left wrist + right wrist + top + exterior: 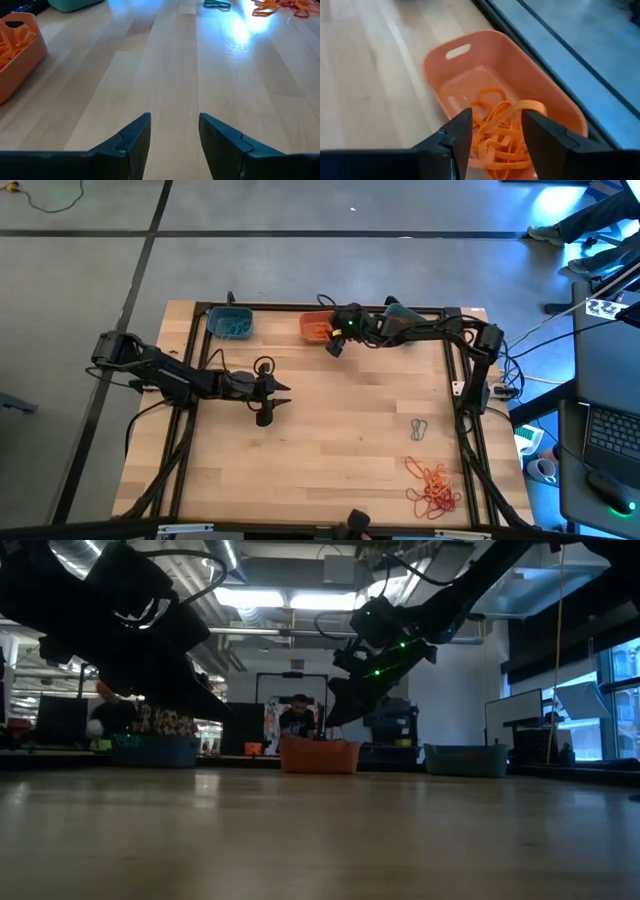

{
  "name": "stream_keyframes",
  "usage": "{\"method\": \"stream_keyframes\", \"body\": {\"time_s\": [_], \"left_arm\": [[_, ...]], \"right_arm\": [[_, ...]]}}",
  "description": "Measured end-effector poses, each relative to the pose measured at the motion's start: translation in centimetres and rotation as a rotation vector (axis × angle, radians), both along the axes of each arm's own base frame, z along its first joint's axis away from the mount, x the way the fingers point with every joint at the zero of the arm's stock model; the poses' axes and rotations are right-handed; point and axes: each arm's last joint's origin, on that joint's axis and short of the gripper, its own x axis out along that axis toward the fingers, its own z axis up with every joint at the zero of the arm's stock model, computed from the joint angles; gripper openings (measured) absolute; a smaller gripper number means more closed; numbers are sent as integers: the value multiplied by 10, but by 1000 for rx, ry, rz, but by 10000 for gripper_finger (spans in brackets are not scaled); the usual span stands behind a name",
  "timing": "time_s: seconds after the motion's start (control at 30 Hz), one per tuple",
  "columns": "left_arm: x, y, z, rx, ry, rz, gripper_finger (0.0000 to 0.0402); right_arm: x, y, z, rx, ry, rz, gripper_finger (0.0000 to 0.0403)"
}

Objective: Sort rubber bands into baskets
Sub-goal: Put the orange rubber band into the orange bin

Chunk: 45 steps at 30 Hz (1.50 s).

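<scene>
High view: you look straight down on the whole table (330, 450).
Low view: you look flat across it.
Wrist views: very close; both show you the orange basket (510, 100).

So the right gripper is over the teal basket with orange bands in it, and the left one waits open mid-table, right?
Not quite: the basket under the right gripper is orange, not teal, as the right wrist view shows, with orange bands in it. The left gripper does wait open mid-table.
</scene>
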Motion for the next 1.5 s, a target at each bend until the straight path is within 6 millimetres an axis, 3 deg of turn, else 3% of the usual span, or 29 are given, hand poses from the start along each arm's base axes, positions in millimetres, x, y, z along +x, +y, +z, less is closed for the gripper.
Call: {"method": "stream_keyframes", "body": {"time_s": [0.2, 0.37, 0.83, 0.97, 1.17, 1.33, 1.5], "left_arm": [[0, 0, 0, -1, -1, 0, 164], [0, -1, 0, -2, 0, -4, 164], [0, -6, 0, -7, -3, -24, 164], [0, -6, 0, -8, -5, -23, 164], [0, -6, 0, -9, -5, -23, 164], [0, -6, 0, -9, -5, -23, 164], [0, -6, 0, -14, -6, -20, 164]], "right_arm": [[16, -4, 36, -59, -52, -30, 170], [21, 5, 50, -14, 74, 21, 169], [-12, 76, 97, 80, 362, 92, 169], [-22, 100, 93, 119, 414, 139, 169], [-46, 130, 64, 255, 516, 184, 169], [-72, 152, 47, 330, 562, 133, 169], [-102, 178, 46, 422, 586, 75, 169]]}}
